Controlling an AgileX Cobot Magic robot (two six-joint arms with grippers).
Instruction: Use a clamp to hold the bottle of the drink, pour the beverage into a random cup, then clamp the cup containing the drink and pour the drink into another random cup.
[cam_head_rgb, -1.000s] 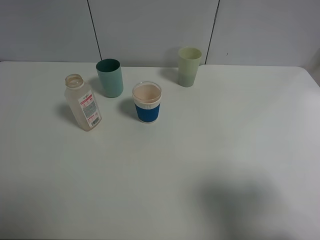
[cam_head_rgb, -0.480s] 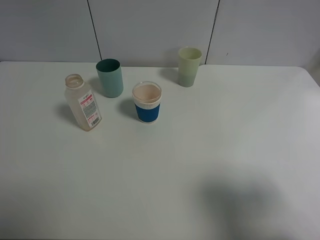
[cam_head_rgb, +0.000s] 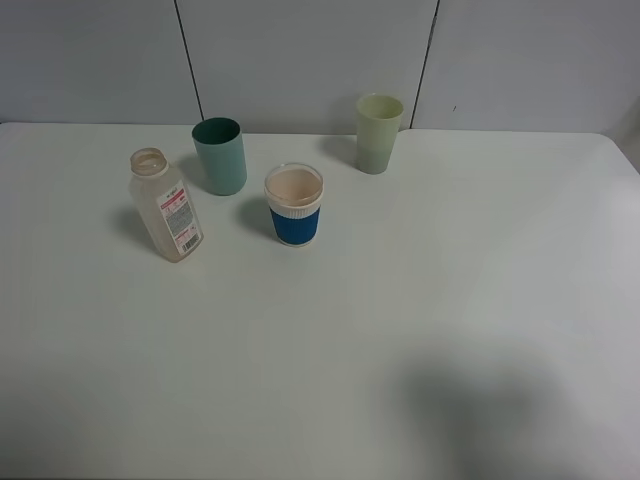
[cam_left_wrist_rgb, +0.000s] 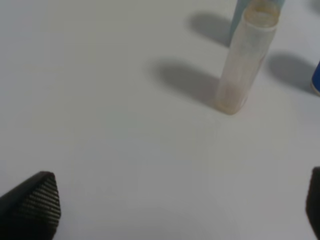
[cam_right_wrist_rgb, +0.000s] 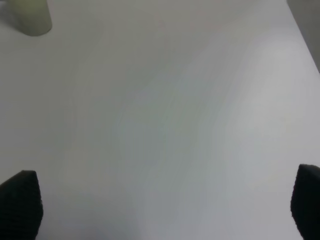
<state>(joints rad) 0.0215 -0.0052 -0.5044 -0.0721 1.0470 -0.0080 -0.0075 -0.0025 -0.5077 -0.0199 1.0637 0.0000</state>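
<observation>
Across the white counter (cam_head_rgb: 400, 300), backed by a grey panelled wall (cam_head_rgb: 300, 60), the bottle (cam_head_rgb: 166, 206) stands apart, seemingly near-empty. Left pincer (cam_left_wrist_rgb: 170, 210) and right pincer (cam_right_wrist_rgb: 160, 210) hang released, grasping nothing.

The worktop (cam_head_rgb: 330, 330) is evenly and softly lit from above, and no glare is seen on it. Short soft shadows are cast leftward beside the bottle (cam_head_rgb: 166, 206) and cups, and a broad dim patch is spread near the front edge. Both wrist views are fairly clear, with the dark fingertips (cam_left_wrist_rgb: 31, 206) in focus.
</observation>
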